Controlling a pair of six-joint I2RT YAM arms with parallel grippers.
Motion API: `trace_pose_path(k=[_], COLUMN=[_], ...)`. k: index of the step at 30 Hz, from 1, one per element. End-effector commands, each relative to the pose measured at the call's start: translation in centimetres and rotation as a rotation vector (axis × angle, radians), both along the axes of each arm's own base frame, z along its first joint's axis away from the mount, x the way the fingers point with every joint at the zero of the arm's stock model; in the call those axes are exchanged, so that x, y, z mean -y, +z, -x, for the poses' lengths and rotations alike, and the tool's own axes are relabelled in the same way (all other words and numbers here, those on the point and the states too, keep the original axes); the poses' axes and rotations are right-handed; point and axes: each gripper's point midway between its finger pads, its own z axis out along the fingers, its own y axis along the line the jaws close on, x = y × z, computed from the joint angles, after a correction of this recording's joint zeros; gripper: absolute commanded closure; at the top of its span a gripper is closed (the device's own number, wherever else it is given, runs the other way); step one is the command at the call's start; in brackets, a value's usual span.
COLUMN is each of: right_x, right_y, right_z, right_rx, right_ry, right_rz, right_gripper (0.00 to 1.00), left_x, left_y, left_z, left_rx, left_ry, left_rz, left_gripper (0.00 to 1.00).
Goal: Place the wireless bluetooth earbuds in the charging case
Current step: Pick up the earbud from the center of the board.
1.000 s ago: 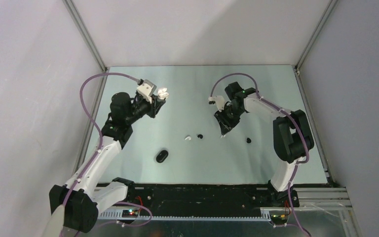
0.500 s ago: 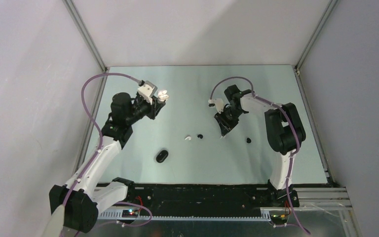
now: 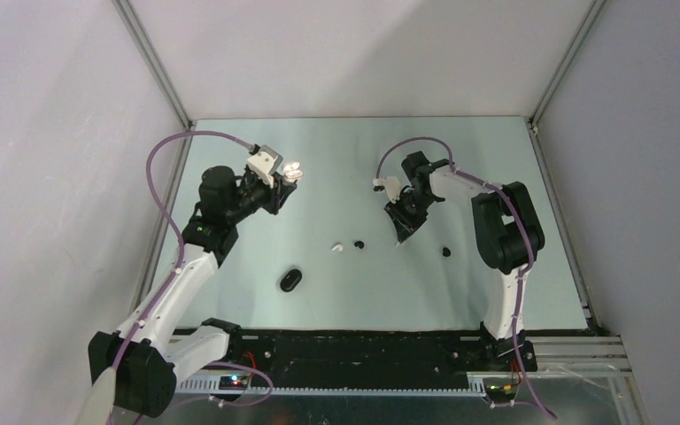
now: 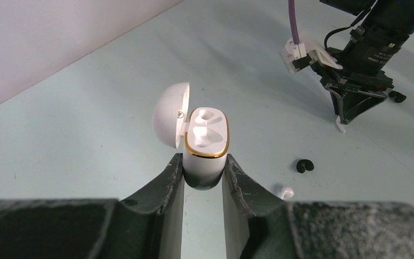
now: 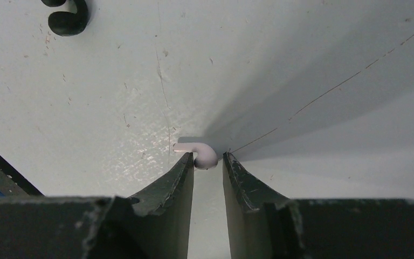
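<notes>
My left gripper [image 4: 205,164] is shut on a white charging case [image 4: 207,141] with a gold rim, held above the table with its lid [image 4: 171,113] swung open and both wells showing bare; the same case [image 3: 292,169] shows at the back left. My right gripper [image 5: 208,159] points down at the table with narrow jaws around a white earbud [image 5: 201,154]. The bud touches the left finger; a thin gap shows at the right finger. Another white earbud [image 3: 337,249] and a black earbud [image 3: 359,243] lie mid-table. A second black earbud [image 3: 446,252] lies right of the right gripper [image 3: 400,239].
A shut black case [image 3: 289,281] lies on the table in front of the left arm. Grey walls and metal rails [image 3: 159,71] bound the table. A black earbud [image 5: 67,16] lies at the upper left of the right wrist view.
The right gripper's jaws have narrowed around the white earbud and its arm has moved lower toward the table. The left gripper has shifted very slightly with the open case.
</notes>
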Motion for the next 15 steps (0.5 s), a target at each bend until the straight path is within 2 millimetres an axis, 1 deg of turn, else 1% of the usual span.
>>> trace_pose_path(k=[1,8,10,11,12,13,15], right_x=[-0.5,-0.7,-0.9,-1.0,-1.1,-1.0,-0.9], right_y=[0.3,0.3,0.3,0.4,0.8,1.0,2.6], right_z=[-0.5,-0.1,-0.1,-0.1,-0.3,-0.6,-1.4], right_rx=[0.006,-0.003,0.000,0.005,0.019,0.036,0.096], right_ry=[0.024,0.041,0.046,0.048,0.048,0.044,0.033], right_rz=[-0.014,-0.019,-0.021,-0.021,-0.022,-0.022,-0.026], right_gripper=[0.70,0.77,0.82,0.87,0.90,0.95,1.00], left_x=[-0.3,-0.3,-0.3,-0.3,-0.2,-0.2,0.1], left_y=[2.8,2.5,2.4,2.3,2.3,2.3,2.5], left_z=[-0.3,-0.3,-0.3,-0.2,-0.2,-0.2,-0.1], left_rx=[0.088,0.085,0.084,0.083,0.080,0.081,0.082], left_ry=[0.002,0.002,0.002,0.001,-0.001,-0.003,-0.020], left_rz=[0.001,-0.002,0.001,0.002,0.004,0.005,0.014], left_gripper=[1.00,1.00,1.00,1.00,1.00,1.00,1.00])
